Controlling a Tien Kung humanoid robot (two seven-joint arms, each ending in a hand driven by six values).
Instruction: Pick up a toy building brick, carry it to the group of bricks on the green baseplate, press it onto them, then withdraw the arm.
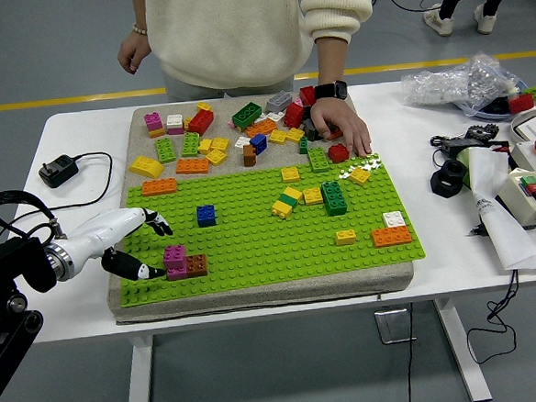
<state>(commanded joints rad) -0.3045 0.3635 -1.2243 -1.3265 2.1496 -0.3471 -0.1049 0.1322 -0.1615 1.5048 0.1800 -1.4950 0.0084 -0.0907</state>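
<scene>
The white bench carries a grey pad, and on the pad lies the green baseplate, which fills the pad's near part up to its near edge. The far part of the pad holds a loose heap of bricks in many colours. A person stands at the far edge of the bench; one hand rests on the heap near the far right corner of the pad, and the other hand hangs free above the floor behind the bench.

The left hand of the robot comes in over the left edge of the pad. Its fingers are spread and hold nothing; the thumb lies just beside two stacked magenta bricks. These stand on the baseplate near its near left corner, the lower one touching a brown brick at its right side. The right arm is not in view.

I judge that the step in hand is the grasp, and the upper magenta brick is the nearest candidate. To do it well, the hand should bring the thumb to the brick's near face and the other fingers to its far face, then close evenly. The brick probably sits on the studs, so a pull straight up is better than a tilt, which could also lift the brown neighbour. The blue brick stands apart and should not disturb the motion.
</scene>
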